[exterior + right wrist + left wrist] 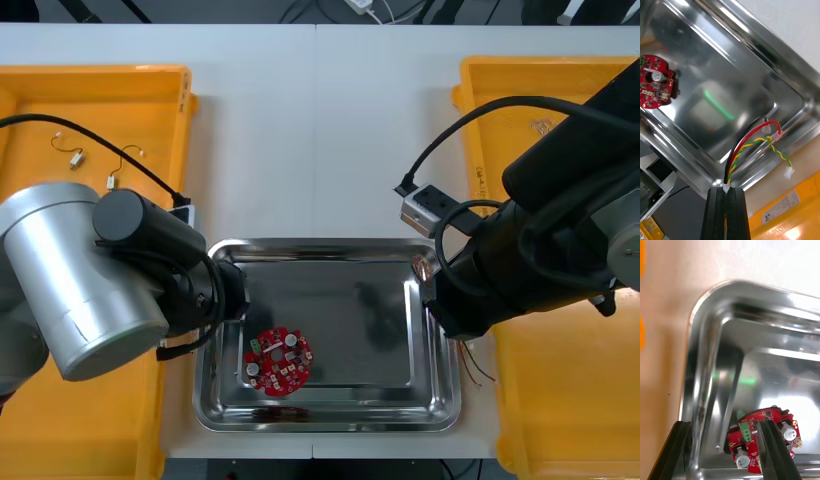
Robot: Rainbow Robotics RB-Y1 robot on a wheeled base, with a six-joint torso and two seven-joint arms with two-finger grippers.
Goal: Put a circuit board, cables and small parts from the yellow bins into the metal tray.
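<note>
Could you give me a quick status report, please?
Left gripper jaws open, near circuit board in metal tray. Right gripper shut on red and yellow cable, over tray's right rim. Nothing blocking the tray.

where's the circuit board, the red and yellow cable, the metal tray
circuit board [278, 360]: front view, disc centre
red and yellow cable [736, 157]: right wrist view, wire bundle
metal tray [320, 300]: front view, bare floor
</note>
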